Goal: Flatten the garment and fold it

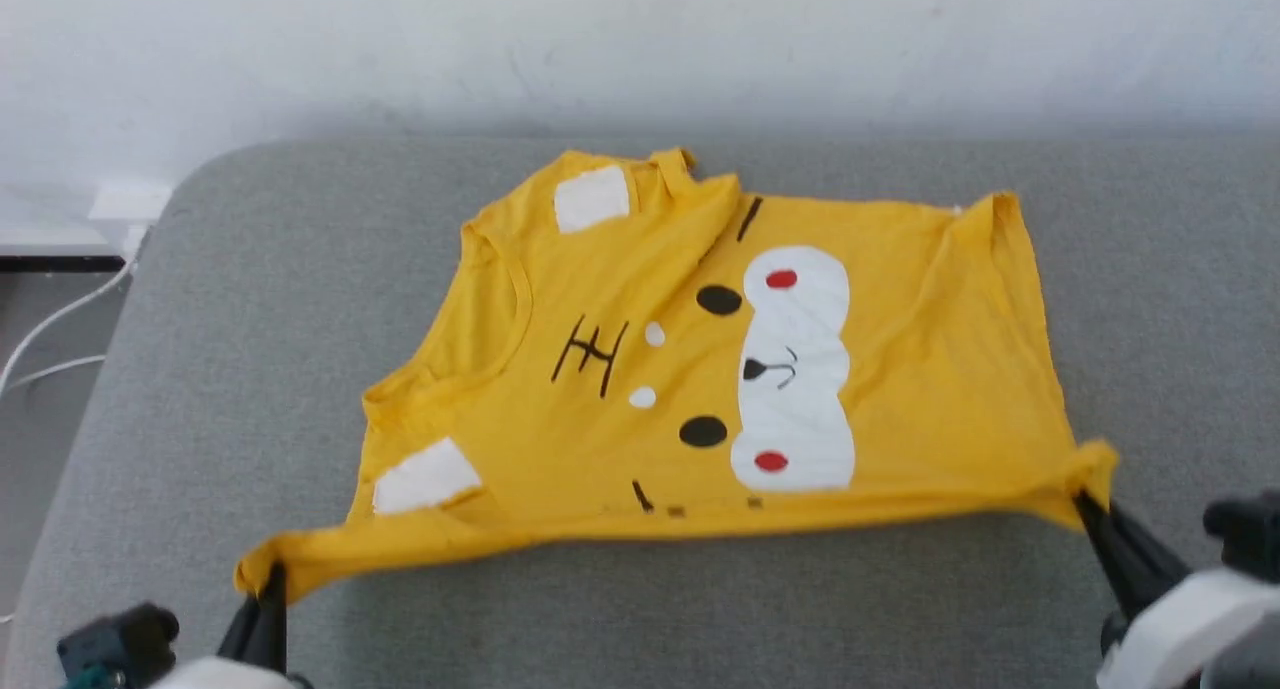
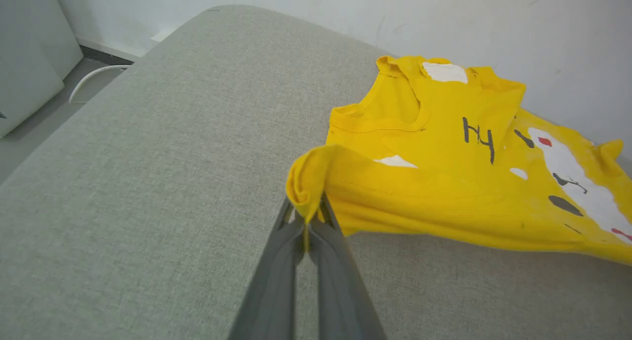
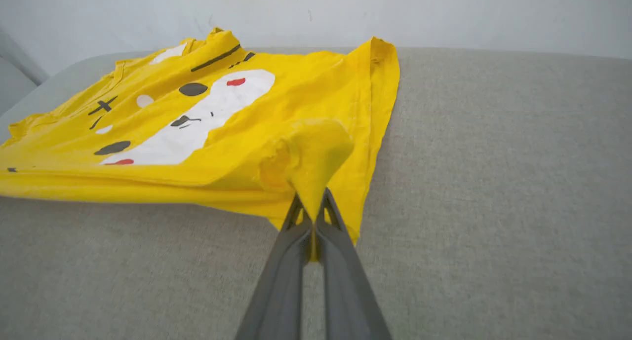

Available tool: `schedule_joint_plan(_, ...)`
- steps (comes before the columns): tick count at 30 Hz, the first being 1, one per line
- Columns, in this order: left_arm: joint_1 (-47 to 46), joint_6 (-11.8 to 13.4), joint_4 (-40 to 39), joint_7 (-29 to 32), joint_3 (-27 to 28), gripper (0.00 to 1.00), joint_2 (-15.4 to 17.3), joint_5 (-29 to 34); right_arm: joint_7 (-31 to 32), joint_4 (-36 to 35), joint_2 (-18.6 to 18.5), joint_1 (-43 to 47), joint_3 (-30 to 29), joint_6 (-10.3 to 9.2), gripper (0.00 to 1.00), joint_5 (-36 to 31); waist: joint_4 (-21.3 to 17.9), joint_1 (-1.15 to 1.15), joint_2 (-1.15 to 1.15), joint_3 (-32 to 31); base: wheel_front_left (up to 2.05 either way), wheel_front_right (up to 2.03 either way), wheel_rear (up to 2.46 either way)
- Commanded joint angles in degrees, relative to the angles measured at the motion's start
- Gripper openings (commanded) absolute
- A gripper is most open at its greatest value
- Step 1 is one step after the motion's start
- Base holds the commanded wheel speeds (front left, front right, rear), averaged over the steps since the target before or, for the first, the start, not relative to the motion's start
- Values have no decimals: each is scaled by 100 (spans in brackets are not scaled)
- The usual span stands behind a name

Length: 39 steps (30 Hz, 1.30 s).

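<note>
The garment (image 1: 690, 369), a bright yellow T-shirt with a cartoon face in white patches, black marks and red dots, lies print-up on the grey cushion, neck toward the left. Its near edge is stretched taut and lifted between both grippers. My left gripper (image 1: 268, 591) is shut on the near-left corner, a rolled sleeve end (image 2: 306, 182). My right gripper (image 1: 1088, 504) is shut on the near-right hem corner (image 3: 311, 157). The garment (image 2: 444, 172) sags back onto the cushion behind the held edge. The far sleeve (image 1: 600, 194) stays bunched.
The grey upholstered surface (image 1: 250, 299) ends at a rounded far-left corner and meets a white wall (image 1: 640, 39) behind. White cables (image 1: 60, 329) hang off the left side over the floor. Bare fabric lies in front of the garment and to both sides.
</note>
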Motion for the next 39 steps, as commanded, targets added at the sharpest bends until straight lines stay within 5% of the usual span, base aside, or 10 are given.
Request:
schedule_joint_plan(1,295,179,-221,104,82,0,45,-74,193,-262,157,390,-229,-19,0,-132,114,2,-1,-210,0,0,0)
schedule_joint_plan(7,1129,605,-942,619,180,0,103,-308,782,-1114,763,1460,-922,-19,0,-453,155,2,-1,-261,0,0,0)
schedule_joint_plan(12,1128,674,-1309,671,290,0,245,-274,1042,-1431,996,1628,-1142,-19,0,-592,168,2,-1,-154,0,0,0)
schedule_joint_plan(21,-611,18,-604,793,-173,0,359,-107,1493,-987,1075,614,-1011,-19,0,-834,88,2,-1,226,0,0,0)
schedule_joint_plan(38,-3168,-1035,1968,505,-894,0,-270,61,1532,576,895,-965,-626,-19,0,-1112,31,2,-1,923,0,0,0)
schedule_joint_plan(39,-3234,-1097,2128,497,-924,0,-323,34,1503,650,894,-1007,-604,-19,6,-1118,32,2,-1,932,0,0,0)
